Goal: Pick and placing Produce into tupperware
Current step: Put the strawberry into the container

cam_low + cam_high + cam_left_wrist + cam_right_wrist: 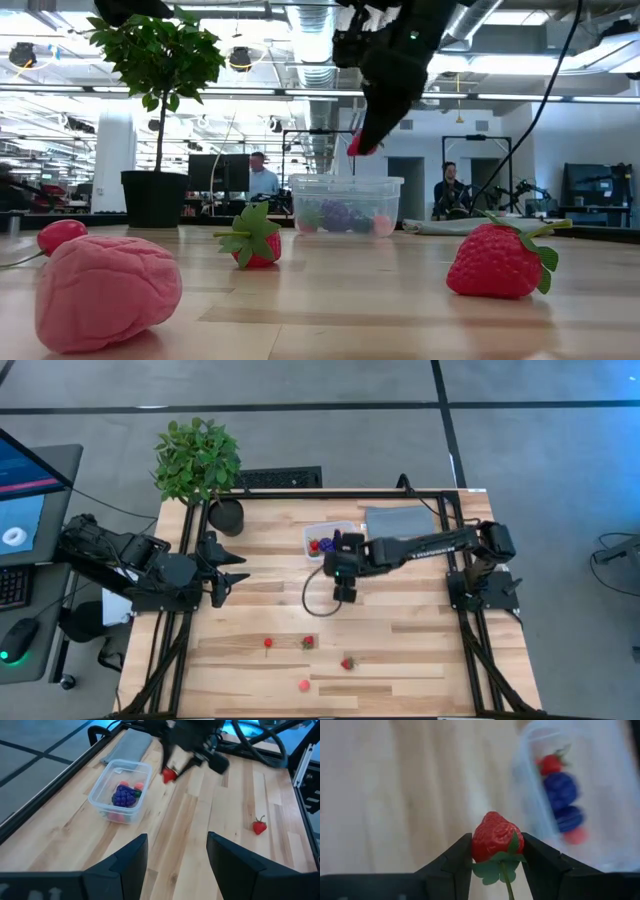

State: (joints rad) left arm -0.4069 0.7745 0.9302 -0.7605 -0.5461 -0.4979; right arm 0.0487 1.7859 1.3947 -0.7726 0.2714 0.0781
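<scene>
The clear tupperware (328, 540) stands on the wooden table at the far middle, with purple and red produce inside (124, 795). Just on its near side hangs my right gripper (345, 593), above the table and shut on a red strawberry (496, 839). Loose produce lies on the near half of the table: two strawberries (308, 642) (347, 663), a small red piece (268, 643) and a pink piece (303, 684). My left gripper (177, 855) waits at the table's left, raised and open, with nothing between its fingers. My right gripper pinches the strawberry's two opposite sides (477, 845) between its two fingers. The green top (495, 865) faces back toward the wrist and the red tip points away. The fingers slant steeply down, and the strawberry hangs clear of the table (358, 145).
A potted green plant (200, 465) stands at the far left corner. A flat grey pad (400, 520) lies to the right of the tupperware. A black cable (312, 598) loops to the left of the right gripper. Black frame rails (470, 630) run along the table's sides.
</scene>
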